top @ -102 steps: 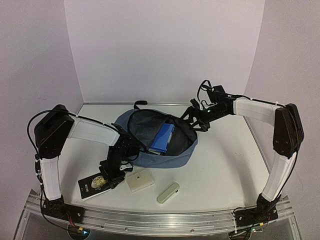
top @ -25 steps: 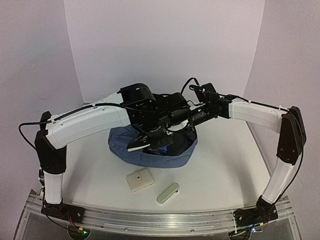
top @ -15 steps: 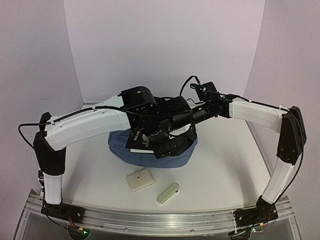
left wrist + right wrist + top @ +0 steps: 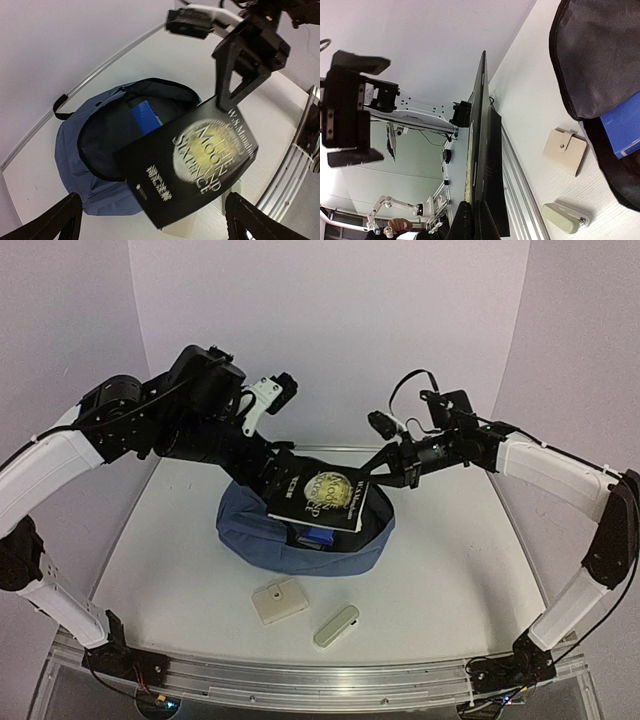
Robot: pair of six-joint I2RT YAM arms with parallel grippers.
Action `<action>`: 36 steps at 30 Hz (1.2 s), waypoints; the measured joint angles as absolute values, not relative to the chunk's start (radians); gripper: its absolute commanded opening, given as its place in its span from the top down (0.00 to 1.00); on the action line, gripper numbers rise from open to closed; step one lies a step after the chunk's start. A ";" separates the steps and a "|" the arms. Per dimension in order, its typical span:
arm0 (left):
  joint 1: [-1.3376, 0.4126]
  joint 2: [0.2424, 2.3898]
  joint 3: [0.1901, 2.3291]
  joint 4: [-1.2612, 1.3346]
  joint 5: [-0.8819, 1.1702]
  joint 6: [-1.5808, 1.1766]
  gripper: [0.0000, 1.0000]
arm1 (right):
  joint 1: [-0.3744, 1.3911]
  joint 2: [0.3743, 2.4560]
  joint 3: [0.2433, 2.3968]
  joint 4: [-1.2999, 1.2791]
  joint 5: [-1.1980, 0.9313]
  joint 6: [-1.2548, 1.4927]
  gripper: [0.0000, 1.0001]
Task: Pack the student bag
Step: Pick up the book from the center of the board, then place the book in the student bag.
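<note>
— Where is the bag?
— The blue bag (image 4: 300,548) sits in the middle of the counter (image 4: 450,560) with its mouth open and a blue notebook (image 4: 318,536) inside.
— And the right gripper?
— The right gripper (image 4: 378,472) is clamped on the 2 o'clock corner of a black book (image 4: 320,495), holding it tilted over the opening.
— The left gripper?
— The left gripper (image 4: 268,395) hangs at the bag's 11 o'clock, spread wide, holding nothing.
— Anything else?
— A beige wallet (image 4: 279,601) and a pale oblong case (image 4: 336,625) lie at the bag's 6 o'clock.

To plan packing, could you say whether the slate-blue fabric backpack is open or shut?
Open: the backpack gapes, showing a flat blue notebook inside.
</note>
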State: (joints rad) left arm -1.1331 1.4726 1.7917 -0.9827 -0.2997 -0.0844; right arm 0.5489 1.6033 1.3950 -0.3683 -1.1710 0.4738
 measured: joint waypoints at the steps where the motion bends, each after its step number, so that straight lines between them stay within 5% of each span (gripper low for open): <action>1: -1.115 1.465 1.771 -0.964 -0.301 -0.097 0.00 | 0.519 1.594 1.393 -0.368 -1.168 0.468 1.00; 7: -1.062 1.463 1.696 -0.908 -0.311 -0.138 0.00 | 0.371 1.615 1.387 -0.367 -1.138 0.441 1.00; 36: -0.830 1.554 1.613 -0.845 -0.298 -0.271 0.00 | 0.304 1.850 1.406 -0.630 -0.916 0.165 1.00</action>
State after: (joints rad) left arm -0.8302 1.5537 1.6128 -0.8453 -0.2982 -0.2710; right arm 0.3042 1.8503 1.4056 -0.6303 -0.9162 0.1653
